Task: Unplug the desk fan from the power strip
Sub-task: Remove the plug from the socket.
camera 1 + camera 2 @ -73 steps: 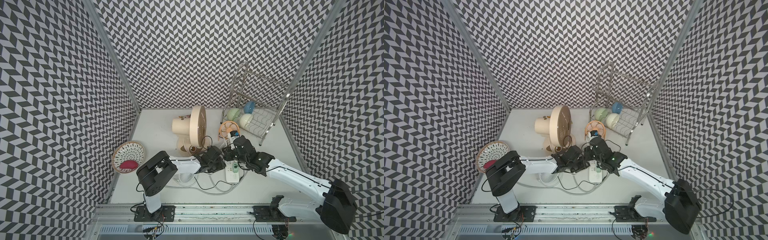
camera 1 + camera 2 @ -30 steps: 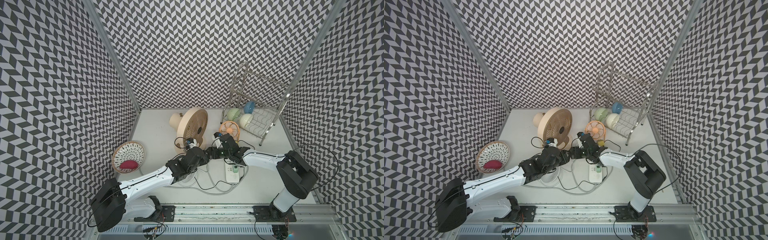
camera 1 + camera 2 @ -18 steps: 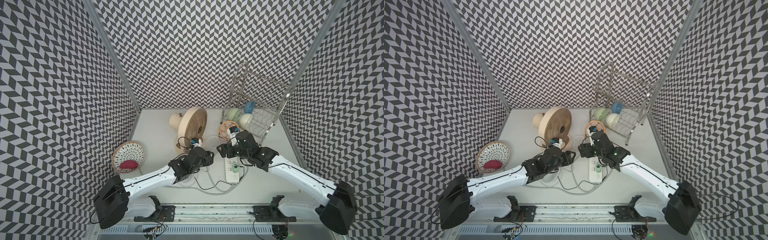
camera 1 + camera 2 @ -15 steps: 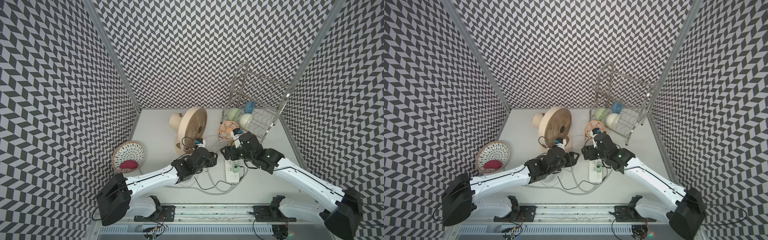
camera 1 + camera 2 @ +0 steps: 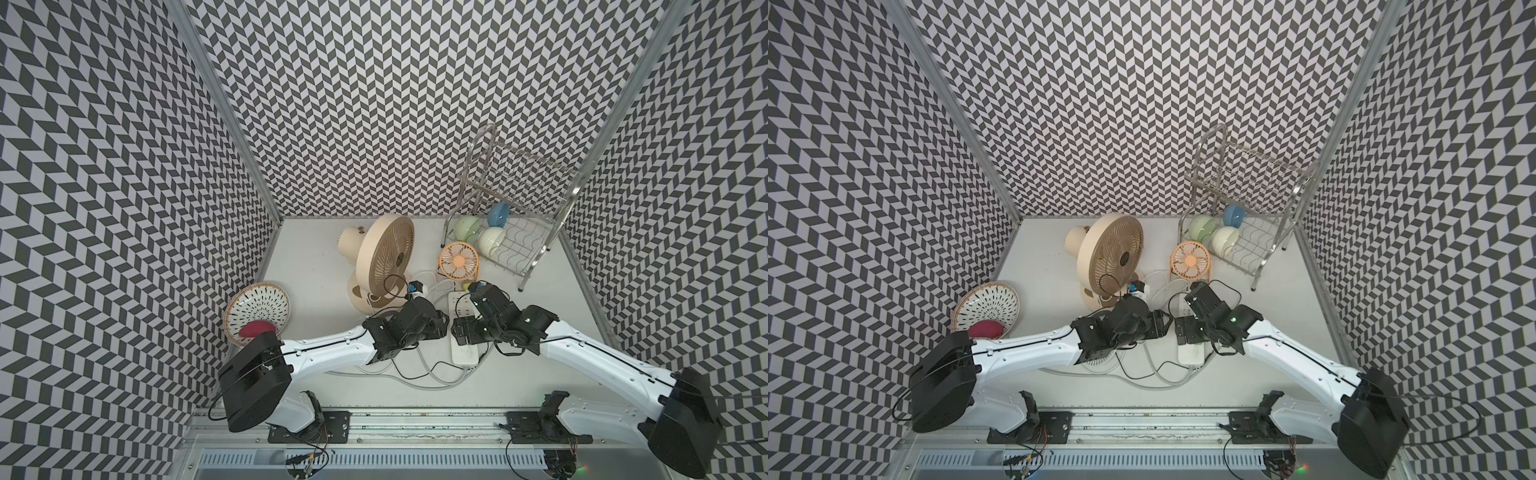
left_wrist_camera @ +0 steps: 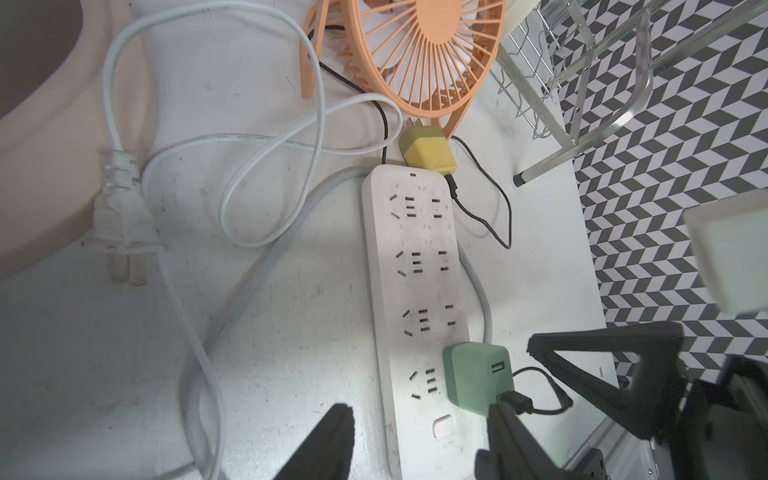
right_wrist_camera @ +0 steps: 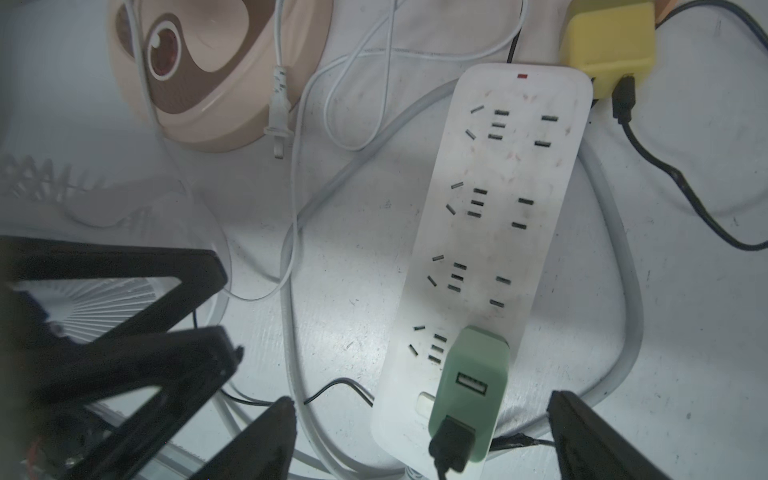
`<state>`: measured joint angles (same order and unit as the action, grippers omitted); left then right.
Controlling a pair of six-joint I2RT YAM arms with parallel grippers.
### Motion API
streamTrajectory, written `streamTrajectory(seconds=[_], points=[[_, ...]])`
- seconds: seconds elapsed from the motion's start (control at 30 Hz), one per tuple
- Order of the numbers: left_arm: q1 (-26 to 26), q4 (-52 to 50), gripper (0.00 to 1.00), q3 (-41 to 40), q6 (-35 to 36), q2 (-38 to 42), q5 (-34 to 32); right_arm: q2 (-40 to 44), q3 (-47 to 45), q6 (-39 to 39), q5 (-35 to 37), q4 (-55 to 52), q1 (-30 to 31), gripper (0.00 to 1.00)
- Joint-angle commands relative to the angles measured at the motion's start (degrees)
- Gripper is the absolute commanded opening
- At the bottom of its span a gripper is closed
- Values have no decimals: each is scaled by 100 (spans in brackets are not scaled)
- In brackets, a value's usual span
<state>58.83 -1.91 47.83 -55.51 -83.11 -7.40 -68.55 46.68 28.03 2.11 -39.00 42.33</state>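
L to R in a top view: the beige desk fan (image 5: 384, 257) stands upright toward the back. Its white 2-prong plug (image 6: 120, 224) lies loose on the table beside the base, prongs bare, so that fan looks already out.

L gripper (image 6: 417, 415) hovers over the switch end of the power strip (image 6: 415, 270), jaws abt half apart, gripping nothing. The strip lies flat mid-table under both grippers. A green adapter (image 7: 473, 374) is the only thing seated in it.

R gripper (image 7: 422, 399) straddles that end, jaws wide, empty too.

If green's yr target, pin the strip w/ L. Close R on the adapter's flat sides, not the black USB lead, and pull straight up. Otherwise lift both arms clear w/o snagging cords.
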Motion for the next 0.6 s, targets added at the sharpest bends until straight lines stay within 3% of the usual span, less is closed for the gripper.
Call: streamTrajectory(seconds=[0.0,0.23,0.57], points=[[-59,212,57,91,-132,-105,178,-98,-181,-57,102,340,38,87],[-184,406,57,22,-272,-326,472,-76,-376,42,150,361,39,63],[-244,446,57,27,-306,-411,542,-205,-411,146,290,365,34,45]])
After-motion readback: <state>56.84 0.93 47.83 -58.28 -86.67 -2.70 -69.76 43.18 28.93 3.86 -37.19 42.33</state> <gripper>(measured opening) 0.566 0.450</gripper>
